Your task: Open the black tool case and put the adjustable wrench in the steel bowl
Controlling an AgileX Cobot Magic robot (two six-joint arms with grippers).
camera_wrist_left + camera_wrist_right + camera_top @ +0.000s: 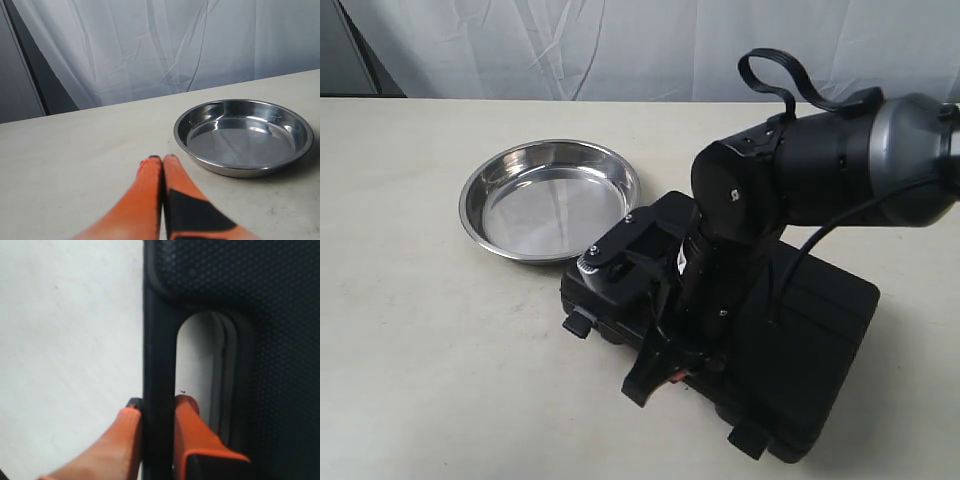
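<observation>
The black tool case (820, 330) lies closed on the table, so the adjustable wrench is hidden. My right gripper (159, 407) is shut on the case's handle bar (159, 340), with one orange finger in the handle cutout and the other outside the case edge. In the exterior view the right gripper (665, 375) sits at the case's front edge under the arm. The steel bowl (550, 198) stands empty just behind the case's left end. My left gripper (162, 159) is shut on nothing, well above the table, near the steel bowl (245, 135).
Two small latches (578, 323) (748, 440) stick out from the case's front edge. The right arm's body (820, 170) hangs over the case. The pale table (420, 350) stretches left of the case, with a white curtain (175, 45) behind it.
</observation>
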